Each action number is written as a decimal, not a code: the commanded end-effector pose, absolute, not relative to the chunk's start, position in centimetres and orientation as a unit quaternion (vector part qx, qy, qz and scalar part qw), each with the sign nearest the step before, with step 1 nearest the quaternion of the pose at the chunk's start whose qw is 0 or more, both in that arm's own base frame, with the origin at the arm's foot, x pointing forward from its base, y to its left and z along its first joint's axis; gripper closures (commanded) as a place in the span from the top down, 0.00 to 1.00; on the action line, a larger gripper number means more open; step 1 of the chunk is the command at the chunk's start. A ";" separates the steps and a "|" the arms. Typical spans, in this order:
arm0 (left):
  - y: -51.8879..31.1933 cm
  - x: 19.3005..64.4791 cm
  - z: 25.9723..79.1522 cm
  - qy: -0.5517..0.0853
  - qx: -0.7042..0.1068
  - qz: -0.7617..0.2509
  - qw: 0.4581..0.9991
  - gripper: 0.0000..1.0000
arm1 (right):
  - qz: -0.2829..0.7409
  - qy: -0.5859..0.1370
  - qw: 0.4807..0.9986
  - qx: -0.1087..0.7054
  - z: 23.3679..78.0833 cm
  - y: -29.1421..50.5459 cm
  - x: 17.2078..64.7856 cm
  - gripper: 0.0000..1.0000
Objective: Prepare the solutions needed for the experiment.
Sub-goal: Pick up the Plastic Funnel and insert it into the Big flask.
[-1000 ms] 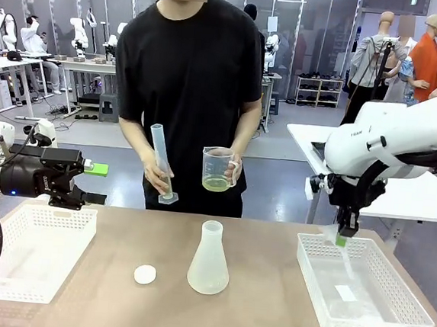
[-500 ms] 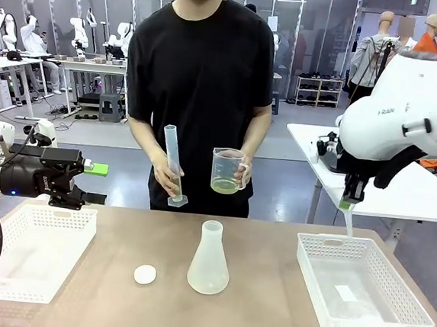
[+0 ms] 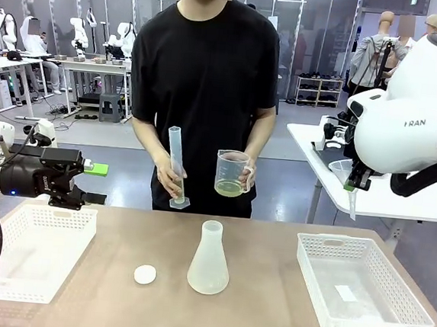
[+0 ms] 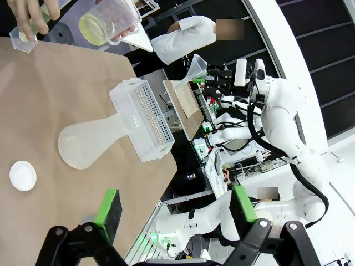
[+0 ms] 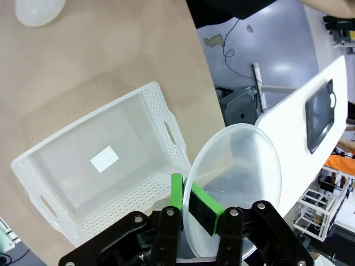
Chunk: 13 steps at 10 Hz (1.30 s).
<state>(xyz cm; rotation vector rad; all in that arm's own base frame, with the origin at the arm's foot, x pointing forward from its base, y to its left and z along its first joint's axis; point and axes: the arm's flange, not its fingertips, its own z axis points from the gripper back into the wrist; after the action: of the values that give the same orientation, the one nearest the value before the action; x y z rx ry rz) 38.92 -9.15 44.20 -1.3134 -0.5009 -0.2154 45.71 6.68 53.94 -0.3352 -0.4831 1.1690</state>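
The yellow-green solution (image 3: pixel 229 187) sits in the bottom of a clear jug (image 3: pixel 232 163). A person's hand (image 3: pixel 246 178) holds the jug in the air beyond the conical flask (image 3: pixel 209 261), slightly to the flask's right. The person's other hand (image 3: pixel 169 180) holds a tall measuring cylinder (image 3: pixel 176 166) at a tilt, beyond the flask and to its left.

The flask stands upright at the middle of the table (image 3: pixel 267 309), and I see no tint in its base. A small white cap (image 3: pixel 145 274) lies near the flask on its left, apart from it. One white basket (image 3: pixel 327 239) sits well to the flask's right, and a second basket (image 3: pixel 54 209) sits well to its left.

My right gripper (image 5: pixel 186 197) is high above the table, off to the flask's right and above the far end of the first basket. Its green pads are clamped on the rim of a clear funnel (image 5: pixel 236 177). My left gripper (image 3: pixel 98 183) hovers over the second basket's far edge, pointing toward the flask. Its fingers are spread wide with nothing between them.
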 end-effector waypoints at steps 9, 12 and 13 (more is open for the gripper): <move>-9.5 39.0 44.3 -0.232 -0.615 -0.089 0.749 1.00 | 0.641 -0.273 0.703 -0.142 55.2 12.7 43.8 0.05; -9.5 39.0 44.3 -0.232 -0.615 -0.089 0.749 1.00 | 0.708 -0.316 0.622 -0.109 56.5 18.3 41.8 0.05; -9.5 39.0 44.3 -0.232 -0.615 -0.089 0.749 1.00 | 0.727 -0.331 0.594 -0.095 56.8 19.8 41.4 0.05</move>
<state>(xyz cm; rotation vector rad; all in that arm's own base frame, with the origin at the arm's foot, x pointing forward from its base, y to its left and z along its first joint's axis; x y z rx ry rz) 38.92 -9.15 44.20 -1.3136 -0.5007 -0.2156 40.98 20.75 57.03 -0.2798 -0.7185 1.6170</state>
